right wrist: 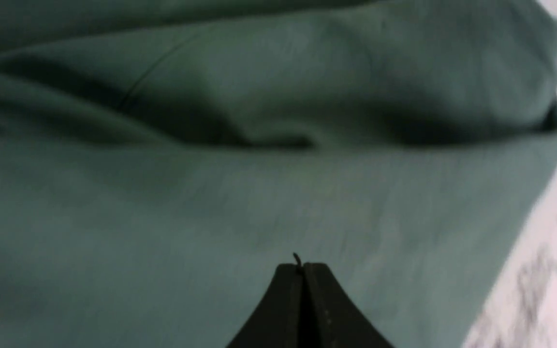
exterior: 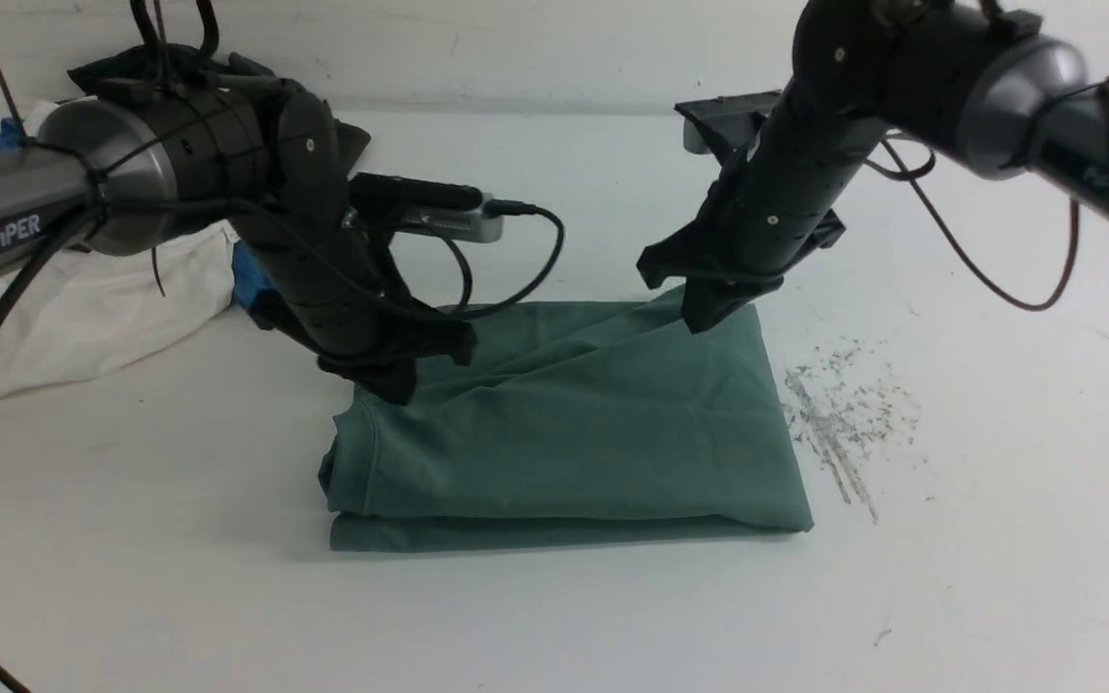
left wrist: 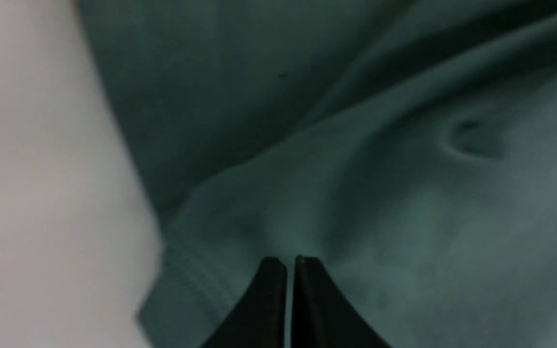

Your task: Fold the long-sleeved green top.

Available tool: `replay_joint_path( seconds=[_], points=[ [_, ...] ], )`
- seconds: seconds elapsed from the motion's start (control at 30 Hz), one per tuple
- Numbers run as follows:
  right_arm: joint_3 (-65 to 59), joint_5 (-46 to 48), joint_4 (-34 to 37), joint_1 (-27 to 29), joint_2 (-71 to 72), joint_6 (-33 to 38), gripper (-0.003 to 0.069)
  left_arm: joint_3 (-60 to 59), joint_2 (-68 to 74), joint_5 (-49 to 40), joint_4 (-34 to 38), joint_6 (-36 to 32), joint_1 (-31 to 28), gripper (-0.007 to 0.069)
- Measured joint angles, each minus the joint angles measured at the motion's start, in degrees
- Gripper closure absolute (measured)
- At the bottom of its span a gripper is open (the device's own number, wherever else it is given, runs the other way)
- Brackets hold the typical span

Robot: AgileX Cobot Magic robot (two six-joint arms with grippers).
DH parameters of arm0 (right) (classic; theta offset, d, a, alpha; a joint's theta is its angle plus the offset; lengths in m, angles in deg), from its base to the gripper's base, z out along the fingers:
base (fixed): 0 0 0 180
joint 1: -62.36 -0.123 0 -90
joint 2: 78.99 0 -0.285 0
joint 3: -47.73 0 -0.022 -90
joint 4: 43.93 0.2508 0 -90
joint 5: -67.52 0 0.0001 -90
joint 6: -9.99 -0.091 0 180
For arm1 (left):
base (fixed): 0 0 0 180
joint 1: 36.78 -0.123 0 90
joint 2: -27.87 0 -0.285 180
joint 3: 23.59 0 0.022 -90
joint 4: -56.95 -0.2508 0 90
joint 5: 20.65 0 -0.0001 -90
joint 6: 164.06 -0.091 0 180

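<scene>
- Top (exterior: 574, 423) lies folded into a thick, roughly rectangular stack in the middle of the white worktop (exterior: 554, 616). It has a rounded fold along its near-left edge, a lower layer peeking out along the front, and creases across its far half.
- Left arm (exterior: 323, 250) reaches down from the left to the top's far-left corner. Right arm (exterior: 786, 183) comes down from the right to its far-right corner.
- A white cloth (exterior: 83, 298) is heaped at the worktop's left edge, well apart from the top. A blue cloth (exterior: 246, 269) shows just beside it, behind the left arm.
- Grey scuff marks (exterior: 843, 423) speckle the worktop just right of the top.
- Left jaws: drawn together to a hairline slit with nothing between them. The tips are at the fabric near a stitched hem; whether they touch it or hang just above, I cannot tell.
- Right jaws: pressed fully together, with no fabric seen between them. The tips are over the cloth close to the corner, and a tiny thread sticks up at the tip.
</scene>
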Motion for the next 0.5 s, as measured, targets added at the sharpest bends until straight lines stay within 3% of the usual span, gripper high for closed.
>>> replay_joint_path(
  seconds=[0.27,0.5],
  points=[
    [11.0,-0.1,-1.5,0.0,-12.0,-0.3,0.0673,0.1,6.4,2.2,0.4,-0.8,-1.0,0.0629],
    [13.2,0.0,-2.7,0.0,-14.9,-2.2,0.0673,1.2,8.2,1.8,0.9,-0.1,-1.5,0.0629]
  ],
)
